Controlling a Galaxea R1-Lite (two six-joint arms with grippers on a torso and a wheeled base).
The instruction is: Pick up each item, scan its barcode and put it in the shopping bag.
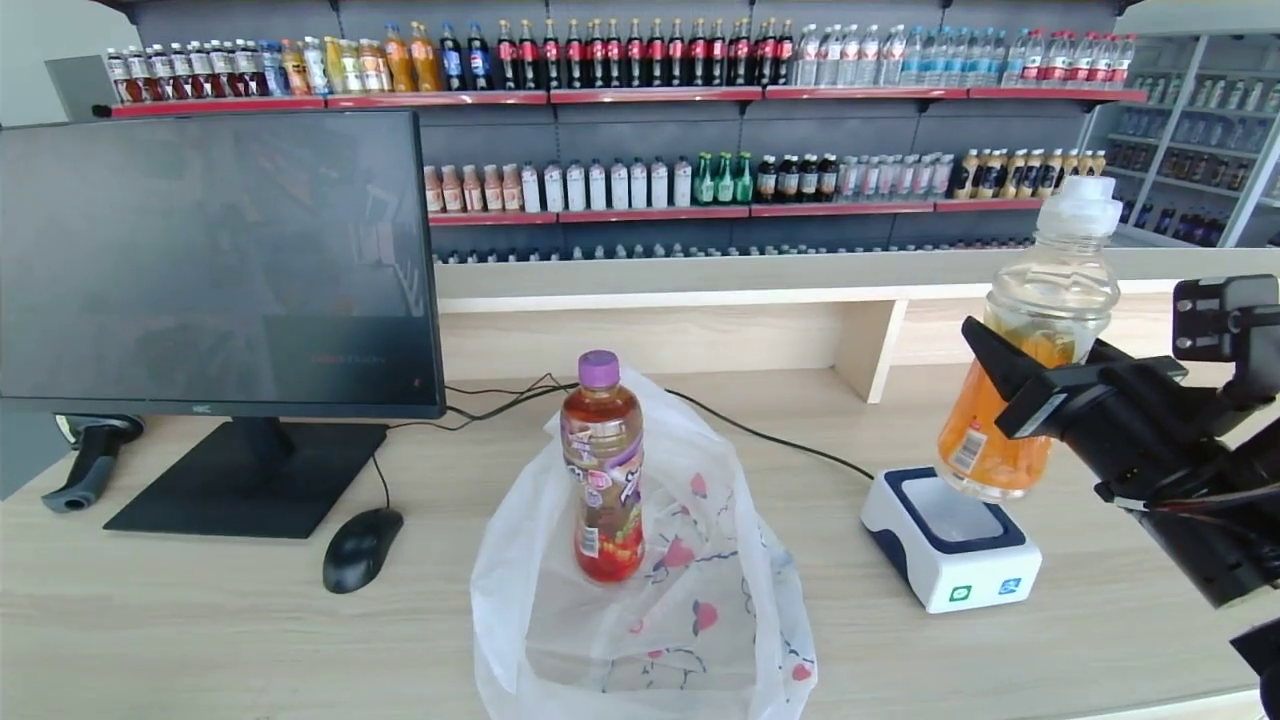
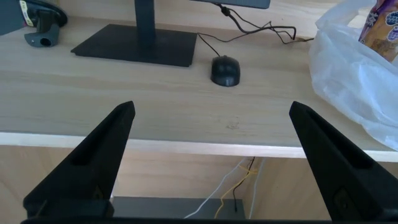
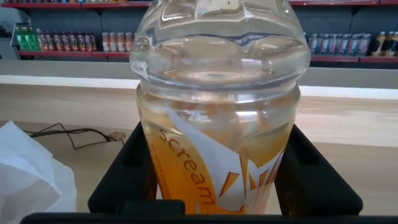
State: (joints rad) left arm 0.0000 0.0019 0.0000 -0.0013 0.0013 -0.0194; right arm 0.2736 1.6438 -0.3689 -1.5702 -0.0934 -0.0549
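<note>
Our right fingers [image 1: 1000,362] pinch a tilted orange bottle [image 1: 1045,290] just above the scanner [image 1: 950,545]. Our left fingers [image 2: 99,149] are spread over the desk [image 2: 155,81] edge. A red bottle [image 1: 602,470] stands in the bag [image 1: 700,610].

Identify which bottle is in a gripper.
The white-capped orange-drink bottle, held by the right gripper over the scanner; the purple-capped bottle stands in the shopping bag.

shopping bag [image 1: 700,620] open, purple-capped bottle [image 1: 603,470] inside

A purple-capped reddish bottle [image 1: 603,470] stands upright inside the strawberry-printed shopping bag [image 1: 720,620]. Right of the bag, a white-capped orange bottle [image 1: 1000,440], slightly tilted, is held by the right gripper [image 1: 1020,372] just above the scanner [image 1: 960,578].
</note>
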